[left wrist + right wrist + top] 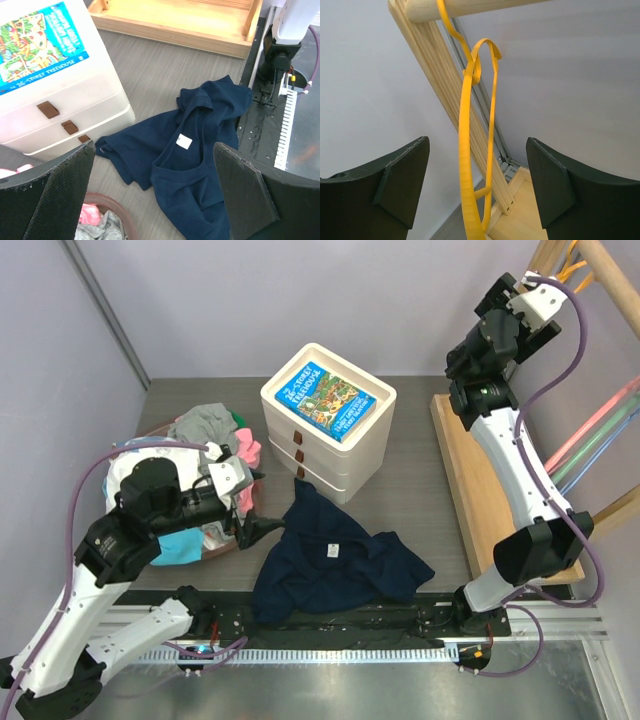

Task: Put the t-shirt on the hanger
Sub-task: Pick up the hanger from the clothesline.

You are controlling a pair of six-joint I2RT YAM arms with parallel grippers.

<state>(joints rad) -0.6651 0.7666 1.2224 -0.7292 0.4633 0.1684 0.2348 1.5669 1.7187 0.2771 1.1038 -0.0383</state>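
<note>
T-shirt (335,560) lies crumpled on counter (420,460), collar and white label up, just in front of white drawer unit (345,455). All three drawers shut; picture book (328,397) lies flat on its top. Basket (112,205) at left holds heaped garments (210,430): grey, pink, turquoise, white. Hanger (467,165) hangs beneath wooden rod (470,6) at far right. Left fingers (55,185) wide, over the shirt, holding nothing. Right fingers (395,180) wide, one either side of hanger, not touching it

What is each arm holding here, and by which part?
Nothing. The left gripper is open above the t-shirt; the right gripper faces the hanger, jaws open, not clamping it.
</note>
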